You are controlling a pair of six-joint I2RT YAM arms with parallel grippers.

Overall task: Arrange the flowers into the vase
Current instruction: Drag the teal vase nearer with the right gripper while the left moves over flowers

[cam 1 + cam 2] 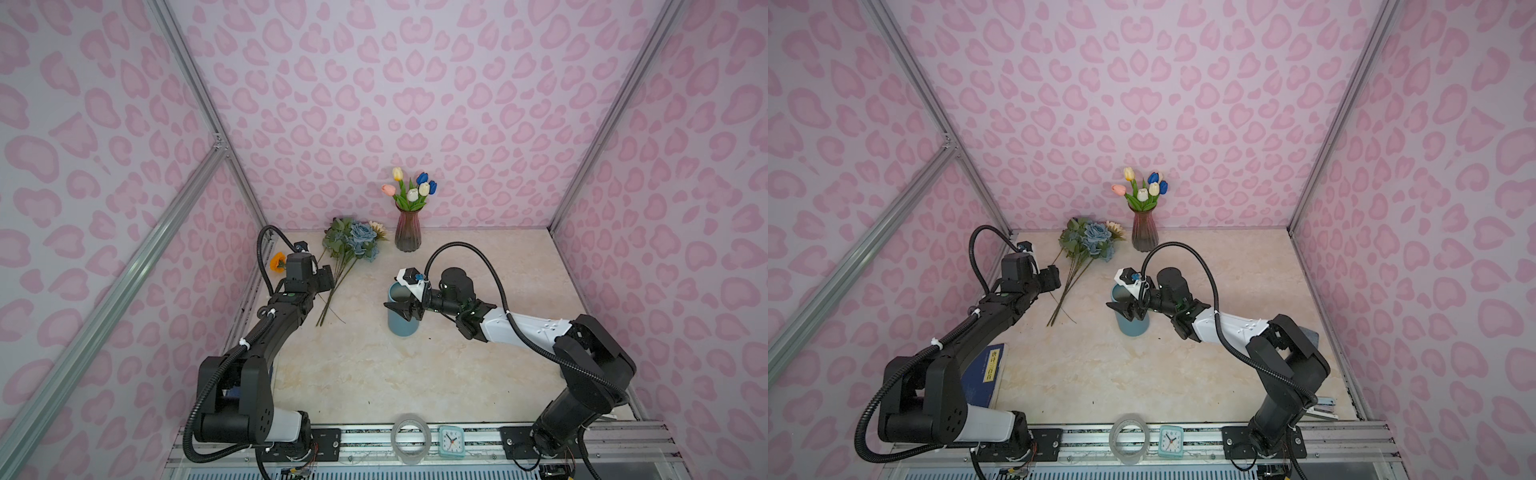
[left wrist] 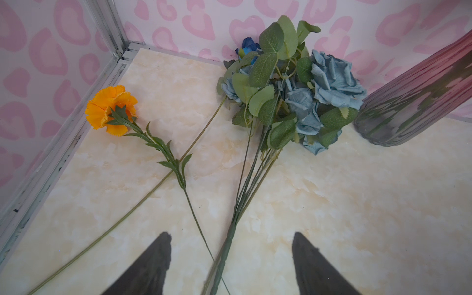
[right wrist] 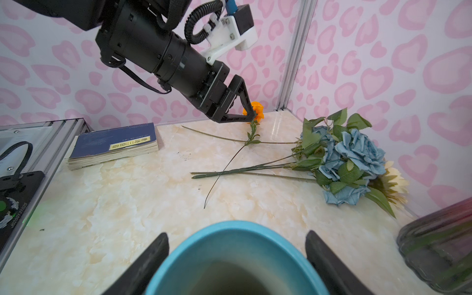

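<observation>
Flowers are lying loose on the worktop [image 1: 457,374] near its far left corner. An orange flower [image 2: 109,112] is resting closest to that corner. Just beside it a bunch of dusty-blue roses [image 2: 319,86] is lying at the far edge, with its stems pointing toward the front left. A beige daisy [image 3: 393,178] is lying against this bunch, and a bright blue rose [image 2: 249,47] is showing behind its leaves.

The left claw [image 2: 231,235] is hovering above the stems with its jaws spread wide, pinching nothing.

Tulips [image 1: 411,187] are standing upright in a pink glass vase [image 1: 408,235] at the middle of the far edge.

A blue vase [image 1: 402,328] is standing empty near the middle of the worktop. The right claw [image 3: 237,236] is reaching around its rim, one jaw on each side and very close. I cannot tell whether the jaws are pressing on it.

A blue book [image 3: 115,143] is lying at the left edge.
</observation>
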